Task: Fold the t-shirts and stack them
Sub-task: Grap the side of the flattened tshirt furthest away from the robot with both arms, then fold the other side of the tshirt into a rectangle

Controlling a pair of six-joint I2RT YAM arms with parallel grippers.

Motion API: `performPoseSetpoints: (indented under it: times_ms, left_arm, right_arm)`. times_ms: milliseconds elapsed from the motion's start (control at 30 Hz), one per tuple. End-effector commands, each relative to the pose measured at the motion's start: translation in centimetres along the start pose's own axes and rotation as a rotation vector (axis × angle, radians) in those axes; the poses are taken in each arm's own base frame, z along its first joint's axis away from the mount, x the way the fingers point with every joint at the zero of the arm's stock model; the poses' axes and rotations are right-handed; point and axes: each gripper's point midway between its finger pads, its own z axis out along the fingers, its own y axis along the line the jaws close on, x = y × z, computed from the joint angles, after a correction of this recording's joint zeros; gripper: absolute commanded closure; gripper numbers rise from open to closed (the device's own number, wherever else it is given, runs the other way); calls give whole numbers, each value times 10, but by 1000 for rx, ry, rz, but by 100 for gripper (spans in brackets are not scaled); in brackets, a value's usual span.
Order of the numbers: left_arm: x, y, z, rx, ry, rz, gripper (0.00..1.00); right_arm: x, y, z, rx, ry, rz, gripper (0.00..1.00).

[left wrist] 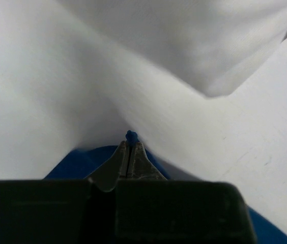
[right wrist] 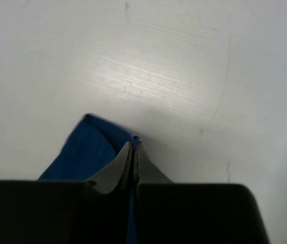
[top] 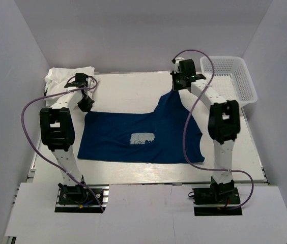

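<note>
T-shirt (top: 108, 137) of navy cloth lying on the bench (top: 128, 86), white print (top: 142, 138) up. Left tool (left wrist: 130, 152) clamped on its far left corner; right tool (right wrist: 133, 157) clamped on its far right corner, standing in a peak. White shirts (top: 64, 76) heaped at the bench's far left corner; basket (top: 232, 76) at far right.

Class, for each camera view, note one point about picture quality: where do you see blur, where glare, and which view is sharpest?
Left wrist view: the white cloth is smeared into soft streaks, while the left claw looks crisp. Right wrist view: a bright glare patch washes the table. Top view: sharpest, evenly lit, the blue shirt clear with faint shadows.
</note>
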Motion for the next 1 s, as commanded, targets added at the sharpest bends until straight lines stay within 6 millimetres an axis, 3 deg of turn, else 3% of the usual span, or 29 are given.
performPoseSetpoints:
  times_ms: [0,33,67,100,133,200,233,300,333,367,533,567,633,667,700,867,967]
  left_arm:
    - [-13,10,-41,37,-74,-19,100]
    - [-18,10,-54,61,-103,-29,100]
    - [-12,15,-53,60,-102,-28,100]
    - [-10,17,-56,67,-110,-31,100]
    - [-8,20,-59,71,-115,-42,100]
    - [0,27,-67,90,-124,-46,100]
    - [8,33,-66,81,-113,-42,100]
    - [7,39,-77,87,-140,-62,100]
    - [14,44,-76,80,-131,-59,100]
    - [16,46,-79,81,-131,-70,100]
    - [38,60,-83,112,-131,-82,100]
    - [44,62,-82,114,-118,-89,100]
    - [56,69,-75,97,-97,-93,100]
    - [61,72,-72,88,-87,-89,100]
    - [69,76,-67,74,-70,-95,100]
    - [88,100,-55,-31,-39,-122,100]
    - [94,104,-53,-36,-33,-131,100]
  right_arm:
    - [-40,20,-69,-62,-188,-89,100]
    - [-62,25,-104,-65,-263,-102,100]
    - [-44,26,-106,-68,-233,-104,100]
    - [-41,30,-112,-82,-238,-112,100]
    - [-29,35,-131,-91,-238,-115,100]
    - [-29,42,-152,-105,-269,-128,100]
    - [0,46,-147,-115,-215,-128,100]
    - [-1,48,-175,-107,-246,-136,100]
    - [16,47,-181,-96,-226,-134,100]
    - [15,49,-195,-98,-247,-134,100]
    - [58,55,-213,-113,-214,-112,100]
    - [75,57,-217,-122,-197,-109,100]
    - [87,61,-223,-134,-186,-98,100]
    - [108,60,-217,-133,-141,-89,100]
    - [113,61,-221,-129,-139,-93,100]
    - [175,37,-227,27,12,64,100]
    - [212,37,-233,37,77,141,100]
